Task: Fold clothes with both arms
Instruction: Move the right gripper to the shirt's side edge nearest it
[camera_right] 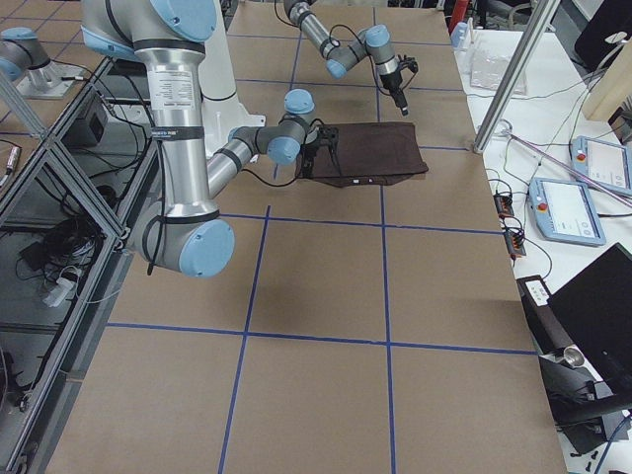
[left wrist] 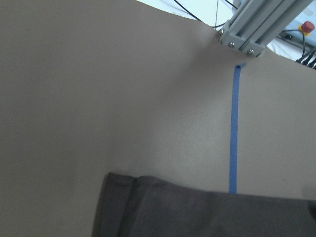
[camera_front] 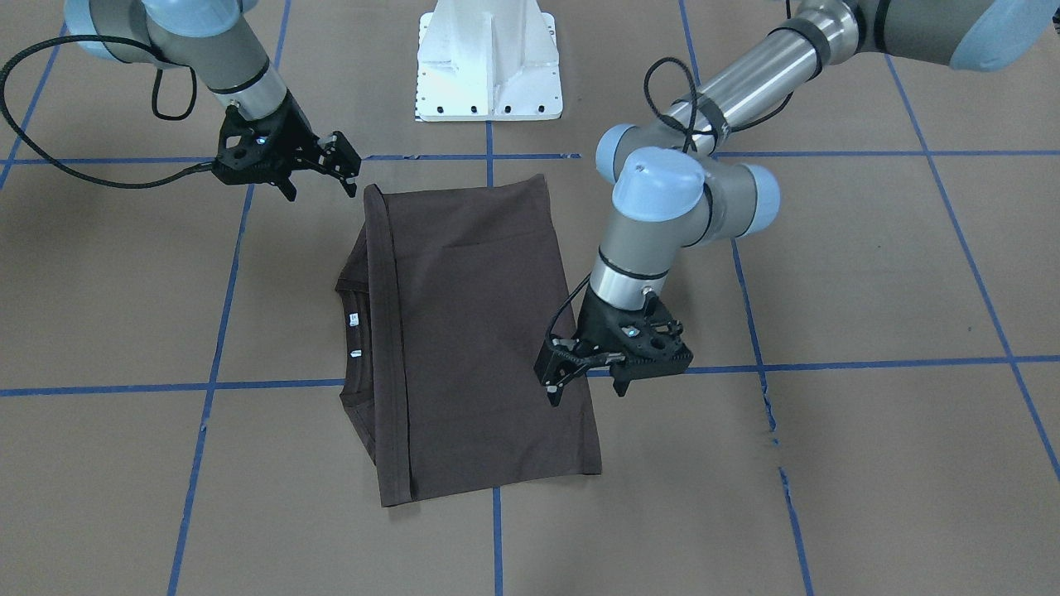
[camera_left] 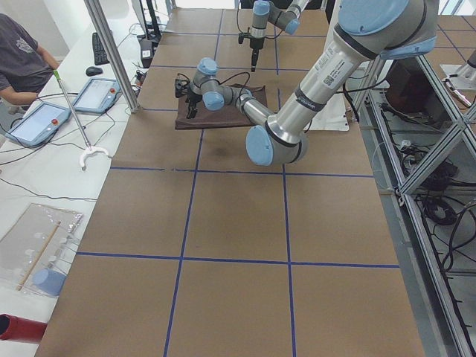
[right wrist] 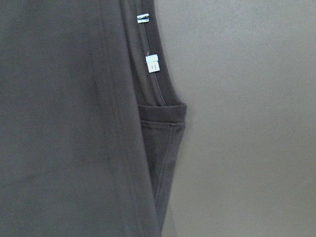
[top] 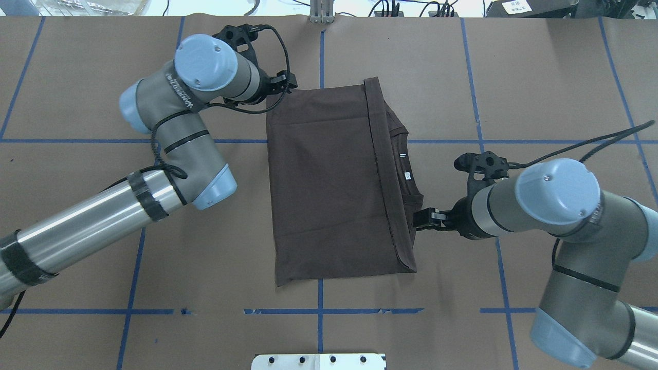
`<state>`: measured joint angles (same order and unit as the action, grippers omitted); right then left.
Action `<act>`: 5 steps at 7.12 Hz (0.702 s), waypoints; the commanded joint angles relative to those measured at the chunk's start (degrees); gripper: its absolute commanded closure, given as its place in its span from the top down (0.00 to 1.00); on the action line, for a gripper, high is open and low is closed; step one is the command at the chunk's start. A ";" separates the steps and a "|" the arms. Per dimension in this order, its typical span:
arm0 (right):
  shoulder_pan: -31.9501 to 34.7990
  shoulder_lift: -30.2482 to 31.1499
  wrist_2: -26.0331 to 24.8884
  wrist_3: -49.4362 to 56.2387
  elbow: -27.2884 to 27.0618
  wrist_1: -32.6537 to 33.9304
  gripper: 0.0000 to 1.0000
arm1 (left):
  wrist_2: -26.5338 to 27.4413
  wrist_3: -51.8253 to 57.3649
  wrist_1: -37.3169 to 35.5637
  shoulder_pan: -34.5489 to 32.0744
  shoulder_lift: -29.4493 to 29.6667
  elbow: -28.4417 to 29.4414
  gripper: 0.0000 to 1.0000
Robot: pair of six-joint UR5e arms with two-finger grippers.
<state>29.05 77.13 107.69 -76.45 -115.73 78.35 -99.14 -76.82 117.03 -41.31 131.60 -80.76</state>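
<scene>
I saw the shirt [camera_front: 472,331], dark brown, folded into 1 flat rectangle mid-table [camera_front: 869,273], its collar [camera_front: 352,331] peeking out on the robot's right. Bare table lay all round. Its long axis ran away from the robot. The left fingers [camera_front: 556,382] hung apart by its far left corner, and the right fingers [camera_front: 344,161] were apart beside its right edge.

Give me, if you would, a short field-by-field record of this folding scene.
Garment: dark brown T-shirt, folded into a rectangle, lying flat
Surface: brown table
Collar: collar pokes out on the robot's right side, two white tags showing
Left arm: left gripper open, empty, over the shirt's edge opposite the collar
Right arm: right gripper open, empty, by the collar-side corner
</scene>
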 commanded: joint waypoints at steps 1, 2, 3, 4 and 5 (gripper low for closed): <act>-3.01 -10.65 -2.29 0.77 5.41 11.00 1.00 | -0.70 2.55 -5.24 0.35 -8.36 -13.27 1.00; -6.60 -11.12 -5.88 0.86 5.86 13.65 1.00 | -2.01 2.11 -5.24 0.44 -8.46 -13.89 1.00; -8.11 -11.21 -6.00 0.86 5.87 15.24 1.00 | -2.55 1.94 -5.24 0.53 -9.25 -15.11 1.00; -9.00 -11.22 -6.17 0.86 6.30 15.60 1.00 | -2.55 1.85 -5.15 0.53 -9.34 -15.30 1.00; -9.01 -11.48 -6.17 0.95 7.44 15.61 1.00 | -2.55 1.85 -5.15 0.62 -9.34 -15.30 1.00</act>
<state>20.67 65.95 101.75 -75.57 -109.36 93.48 -101.58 -74.91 111.88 -40.78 122.43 -95.78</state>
